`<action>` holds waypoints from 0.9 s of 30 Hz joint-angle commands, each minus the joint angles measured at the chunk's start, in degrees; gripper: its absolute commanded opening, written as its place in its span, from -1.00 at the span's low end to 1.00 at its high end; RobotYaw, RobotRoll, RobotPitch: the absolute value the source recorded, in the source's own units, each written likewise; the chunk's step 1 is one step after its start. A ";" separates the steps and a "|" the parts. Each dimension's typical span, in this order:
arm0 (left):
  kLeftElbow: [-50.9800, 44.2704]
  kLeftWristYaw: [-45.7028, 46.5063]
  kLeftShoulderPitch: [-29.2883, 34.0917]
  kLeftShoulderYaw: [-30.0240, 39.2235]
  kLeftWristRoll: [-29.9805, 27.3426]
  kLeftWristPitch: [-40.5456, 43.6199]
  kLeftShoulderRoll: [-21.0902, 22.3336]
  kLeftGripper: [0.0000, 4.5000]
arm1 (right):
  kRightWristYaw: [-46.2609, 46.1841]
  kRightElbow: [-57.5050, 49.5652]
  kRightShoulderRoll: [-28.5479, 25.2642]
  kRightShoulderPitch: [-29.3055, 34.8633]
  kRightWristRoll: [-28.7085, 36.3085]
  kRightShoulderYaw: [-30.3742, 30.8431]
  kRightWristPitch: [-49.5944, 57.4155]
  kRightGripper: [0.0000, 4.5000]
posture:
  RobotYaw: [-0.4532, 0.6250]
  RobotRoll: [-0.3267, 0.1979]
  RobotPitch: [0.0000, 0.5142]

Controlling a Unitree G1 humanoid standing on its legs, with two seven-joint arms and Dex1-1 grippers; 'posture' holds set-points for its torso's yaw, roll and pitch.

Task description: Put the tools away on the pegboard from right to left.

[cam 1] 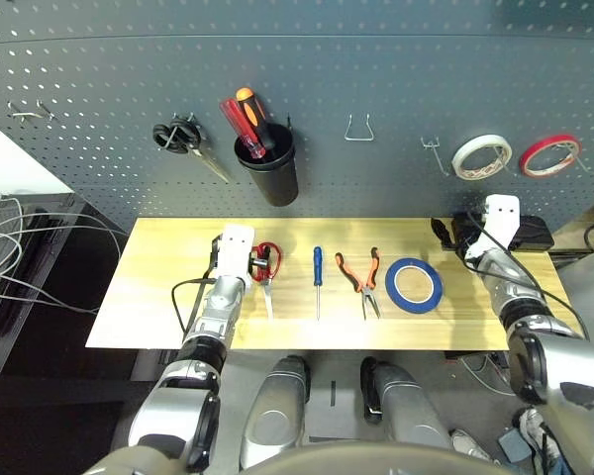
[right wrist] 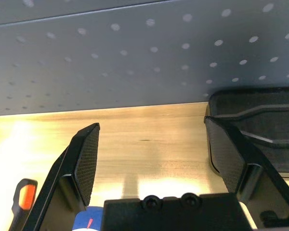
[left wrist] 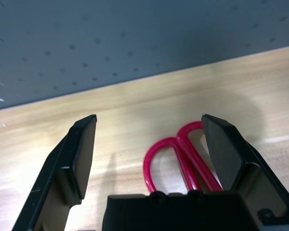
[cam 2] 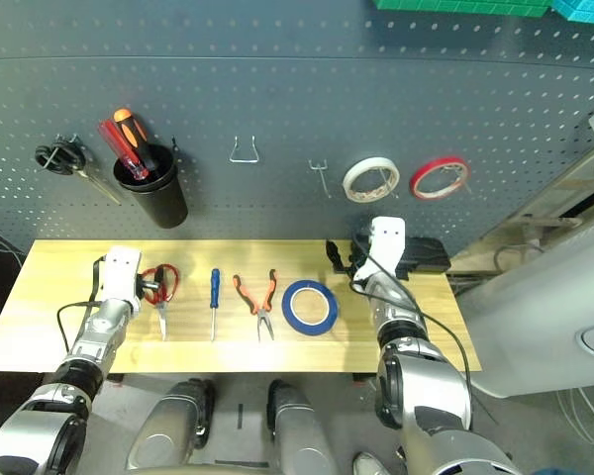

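Four tools lie in a row on the wooden table [cam 1: 158, 297]: red-handled scissors [cam 1: 267, 269], a slim blue-handled screwdriver [cam 1: 317, 280], orange-and-black pliers [cam 1: 362, 281] and a blue tape roll [cam 1: 414, 285]. The dark grey pegboard [cam 1: 376, 69] rises behind them. My left gripper [left wrist: 149, 120] is open and rests low over the table at the row's left end. The scissors' red loops [left wrist: 176, 159] lie between its fingers, close to the right finger. My right gripper [right wrist: 151, 125] is open at the table's back right, behind the blue tape roll [right wrist: 89, 216], holding nothing.
On the pegboard hang black-handled scissors [cam 1: 183, 139], a black cup [cam 1: 269, 170] with screwdrivers, a bare wire hook [cam 1: 358, 129], a small hook [cam 1: 433, 150], a white tape roll [cam 1: 481, 155] and a red tape roll [cam 1: 549, 155]. A flat black object [cam 2: 421, 255] lies beside my right gripper.
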 commanded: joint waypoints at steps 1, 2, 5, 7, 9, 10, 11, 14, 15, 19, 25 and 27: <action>-1.07 0.35 0.66 -0.50 0.90 1.37 0.11 0.98 | 0.29 0.56 0.07 0.96 0.07 -0.18 0.37 1.00 | 0.10 0.25 -0.16; -0.95 0.54 0.29 -0.59 1.03 1.48 -0.17 0.98 | 0.33 0.66 -0.25 1.00 -0.10 -0.11 0.30 1.00 | 0.10 0.25 -0.15; -2.36 -0.60 0.32 -1.29 0.96 0.96 -1.23 0.98 | 1.00 -0.02 -1.34 1.08 0.00 -0.26 -0.41 1.00 | 0.08 0.25 -0.16; -6.08 -3.27 1.46 -2.24 0.64 1.27 -1.40 0.98 | 1.99 -1.29 -1.91 1.24 0.66 -0.58 0.14 1.00 | 0.06 0.25 -0.14; -10.74 -7.11 2.95 -3.70 0.18 2.98 -1.32 0.98 | 4.14 -2.78 -2.32 1.70 1.03 -0.20 2.67 1.00 | 0.06 0.25 -0.12; -13.16 -9.46 3.82 -4.82 0.14 3.98 -1.11 0.98 | 5.66 -3.74 -2.44 2.13 0.86 0.52 4.69 1.00 | 0.06 0.25 -0.11; -15.47 -11.51 4.63 -5.78 0.13 4.88 -0.86 0.98 | 6.85 -4.80 -2.49 2.68 0.46 1.37 6.28 1.00 | 0.06 0.25 -0.10; -21.98 -16.17 6.54 -8.23 0.58 7.16 0.33 0.98 | 8.96 -9.92 -2.66 5.20 -1.79 4.96 11.19 1.00 | 0.05 0.25 -0.08; -23.70 -17.78 6.86 -9.10 0.74 7.93 0.74 0.98 | 9.14 -11.61 -2.59 6.01 -2.32 5.97 13.08 1.00 | 0.04 0.25 -0.08; -26.83 -22.46 6.77 -12.39 1.62 9.60 1.69 0.98 | 7.50 -16.79 -2.24 8.07 -4.23 9.00 18.69 1.00 | 0.05 0.25 -0.07; -25.70 -27.06 5.09 -18.58 4.19 7.58 0.21 0.98 | 5.21 -18.71 -1.63 8.32 -6.39 11.82 22.63 1.00 | 0.05 0.25 0.02; -25.27 -27.09 4.94 -19.70 4.76 7.49 -0.66 0.98 | 5.69 -19.41 -1.37 8.54 -6.65 12.77 24.46 1.00 | 0.05 0.25 0.04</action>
